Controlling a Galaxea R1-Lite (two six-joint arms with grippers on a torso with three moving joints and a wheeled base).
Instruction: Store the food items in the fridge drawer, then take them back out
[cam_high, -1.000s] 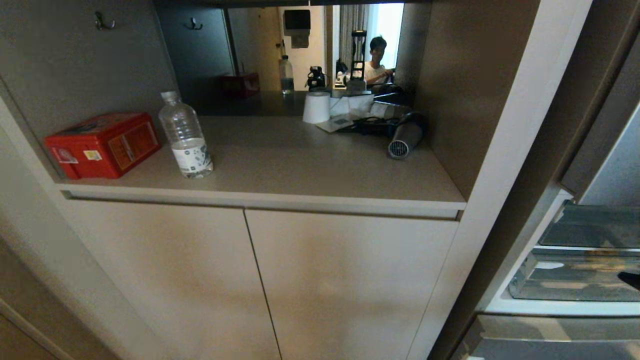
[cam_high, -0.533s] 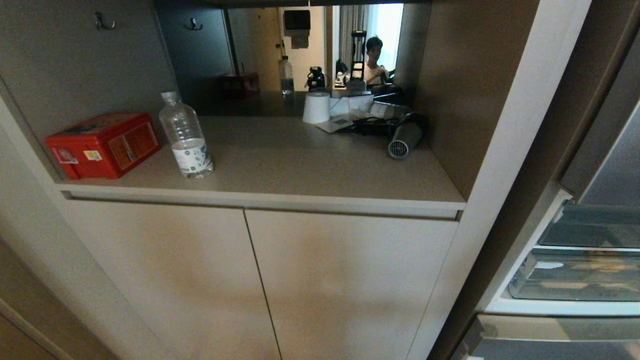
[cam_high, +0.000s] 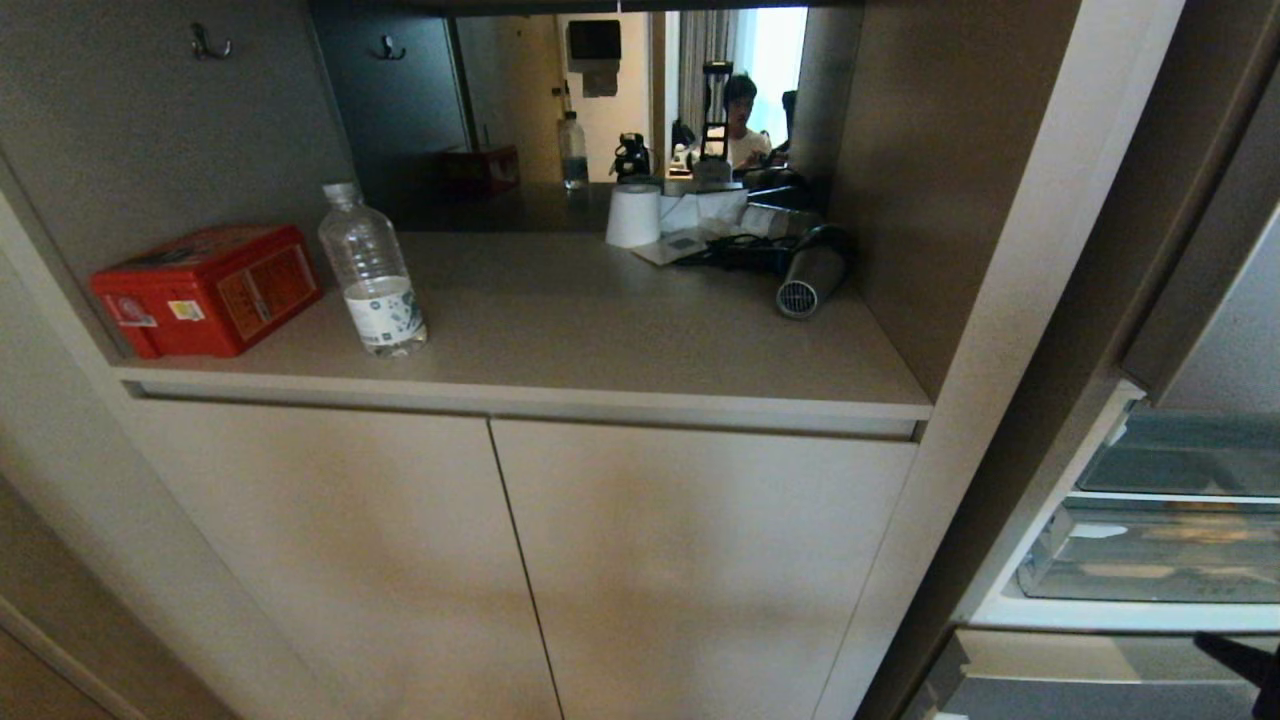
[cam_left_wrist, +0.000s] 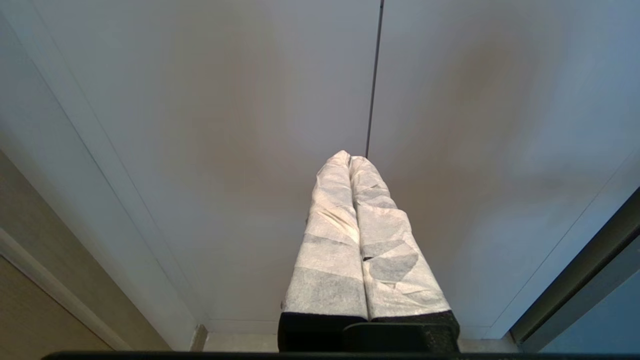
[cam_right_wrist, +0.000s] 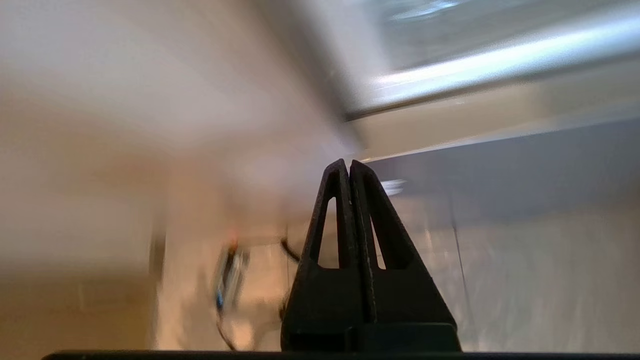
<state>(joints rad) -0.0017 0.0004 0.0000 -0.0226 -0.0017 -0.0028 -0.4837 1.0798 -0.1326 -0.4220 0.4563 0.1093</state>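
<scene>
tabletop (cam_high: 600, 330) in the cabinet niche: one red tin box (cam_high: 205, 290), one clear water bottle (cam_high: 372, 270) just beside it, one white paper roll (cam_high: 633, 214), one grey hair dryer (cam_high: 808, 272). two cabinet doors (cam_high: 700, 560) below. fridge drawers (cam_high: 1150, 550): at least two, transparent, at the right edge of the head view, contents not discernible; potato and pepper not seen. left claw (cam_left_wrist: 349, 159): pads pressed together, holding nothing, facing the door seam. right claw (cam_right_wrist: 348, 164): fingers together, holding nothing, low beside the fridge.
</scene>
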